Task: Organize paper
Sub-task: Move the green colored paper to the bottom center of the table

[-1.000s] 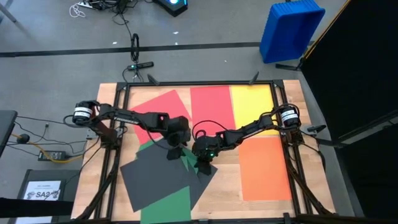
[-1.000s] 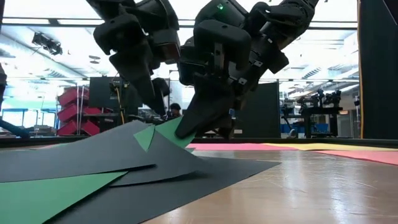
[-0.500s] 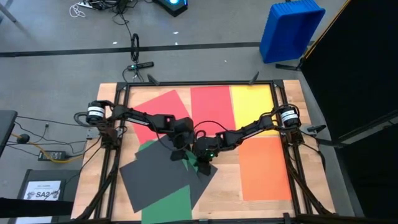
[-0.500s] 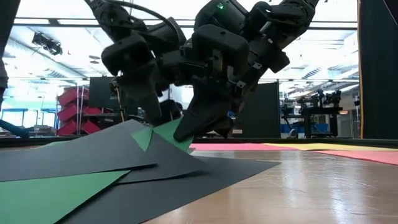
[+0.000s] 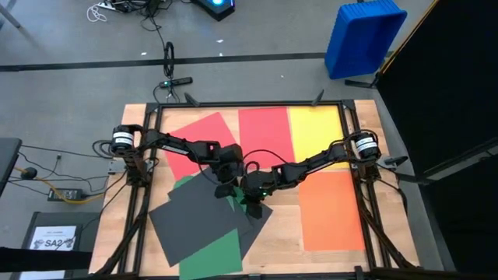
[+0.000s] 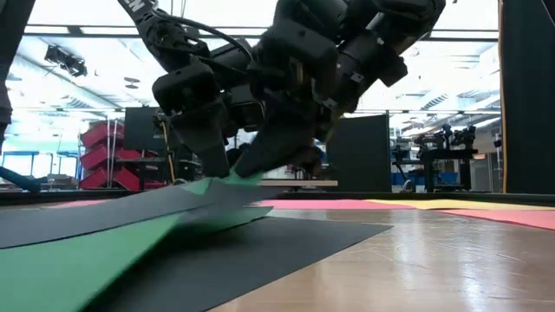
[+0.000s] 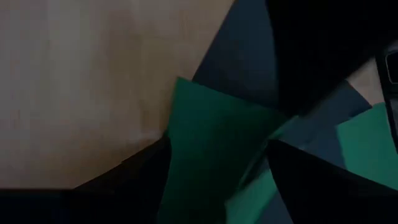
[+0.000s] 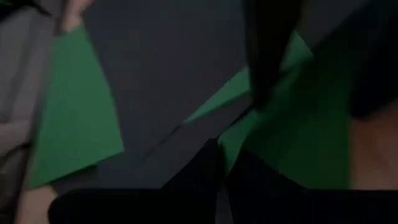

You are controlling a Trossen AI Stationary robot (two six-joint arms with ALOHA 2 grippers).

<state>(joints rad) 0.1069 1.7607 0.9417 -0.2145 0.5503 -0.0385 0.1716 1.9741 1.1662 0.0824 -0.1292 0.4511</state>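
Observation:
Near the table's middle, a green sheet (image 5: 208,257) lies under a dark grey sheet (image 5: 194,218), with another dark sheet (image 6: 286,247) flat on the table below. My right gripper (image 5: 244,202) is shut on the green sheet's far part, which slopes up from the table (image 6: 78,260). My left gripper (image 7: 217,146) is open just left of it, tilted downward. A finger stands on either side of a raised green corner (image 7: 211,124). Two red sheets (image 5: 198,144) (image 5: 263,132), a yellow one (image 5: 315,132) and an orange one (image 5: 331,210) lie flat. My right gripper pinches the green sheet at its raised far edge (image 6: 232,176) between its two shut fingers, slanting down from the table's right. That end is lifted clear, and the sheet slopes down to the table with the dark grey sheet riding on it. Whether my left gripper touches the green corner, I cannot tell.
A black frame (image 5: 249,105) runs around the wooden table. On the floor are a blue bin (image 5: 364,35) at the far right and a white printed sheet (image 5: 56,237) at the near left. Bare wood shows between the dark pile and the orange sheet.
My left gripper has come down and toward the right gripper, staying open, until its fingers flank the green corner. The green sheet still slopes up to the right gripper, and the dark grey sheet on it has shifted a little.

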